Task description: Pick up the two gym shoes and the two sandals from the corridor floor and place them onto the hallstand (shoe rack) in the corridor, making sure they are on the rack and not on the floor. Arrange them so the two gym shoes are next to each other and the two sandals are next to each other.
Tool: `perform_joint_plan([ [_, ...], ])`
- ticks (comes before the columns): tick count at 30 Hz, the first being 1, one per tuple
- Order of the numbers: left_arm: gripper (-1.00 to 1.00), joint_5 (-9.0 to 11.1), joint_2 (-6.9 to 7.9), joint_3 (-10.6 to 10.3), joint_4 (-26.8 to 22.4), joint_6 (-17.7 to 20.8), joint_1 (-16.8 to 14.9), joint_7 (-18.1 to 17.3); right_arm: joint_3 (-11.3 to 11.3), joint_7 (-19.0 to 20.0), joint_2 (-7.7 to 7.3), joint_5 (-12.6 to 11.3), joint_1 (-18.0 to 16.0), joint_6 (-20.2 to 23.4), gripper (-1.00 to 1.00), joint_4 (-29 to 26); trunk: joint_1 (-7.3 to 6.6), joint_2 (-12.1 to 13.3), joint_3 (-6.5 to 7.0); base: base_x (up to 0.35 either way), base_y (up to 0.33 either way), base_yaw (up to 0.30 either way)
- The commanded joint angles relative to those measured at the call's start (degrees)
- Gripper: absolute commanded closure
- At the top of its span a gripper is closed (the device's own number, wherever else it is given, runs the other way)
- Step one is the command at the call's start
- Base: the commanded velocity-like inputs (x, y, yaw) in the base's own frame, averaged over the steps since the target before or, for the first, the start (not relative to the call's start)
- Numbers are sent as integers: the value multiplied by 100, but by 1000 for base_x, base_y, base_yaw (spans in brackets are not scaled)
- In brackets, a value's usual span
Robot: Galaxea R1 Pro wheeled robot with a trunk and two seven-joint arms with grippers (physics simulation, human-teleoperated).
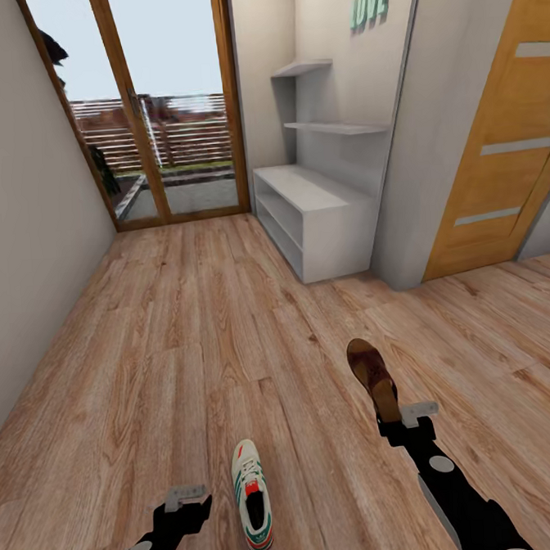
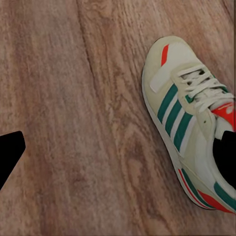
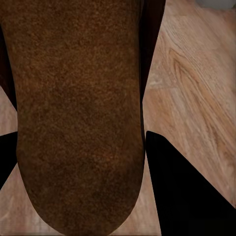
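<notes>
Right gripper (image 1: 389, 419) pinches heel of brown suede-like sandal (image 1: 373, 375), arm stretched forward over wood-grain floor (image 1: 189, 338). Left gripper (image 1: 191, 504) spread, empty, beside cream lace-up sneaker (image 1: 252, 494) with green stripes lying on planks. Grey shoe rack (image 1: 312, 223) stands by wall under "LOVE" letters (image 1: 370, 4).

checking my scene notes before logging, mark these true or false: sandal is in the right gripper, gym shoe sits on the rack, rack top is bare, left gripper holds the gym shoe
1. The right gripper grips a brown sandal. True.
2. A gym shoe sits on the hallstand. False: it lies on the corridor floor.
3. The hallstand's top is bare. True.
4. The left gripper holds the gym shoe. False: it is open beside the shoe, apart from it.
</notes>
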Motion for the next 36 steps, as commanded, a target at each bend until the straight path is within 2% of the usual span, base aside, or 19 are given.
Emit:
perform_joint_plan([
  [1,-100,-62,-6,49,3,-19,-3,-39,-1,-17,0,47,-2,5,100,-3,-1,-2,-4,0,0,0],
  [12,-100,-81,-21,55,18,-19,18,-18,28,-14,-1,47,-2,34,100,-122,-1,-2,-4,0,0,0],
  [13,-100,-83,-76,54,17,-26,23,-18,11,-12,-6,47,-2,35,100,-129,-1,-2,-4,0,0,0],
  [22,-100,-89,-131,49,17,-36,41,-55,3,-16,-10,55,-2,35,100,-130,-1,-2,-4,7,0,0],
  [36,-100,-90,-139,50,12,-46,43,-32,7,-19,-10,50,-2,38,100,-131,-1,-2,-4,271,0,0],
])
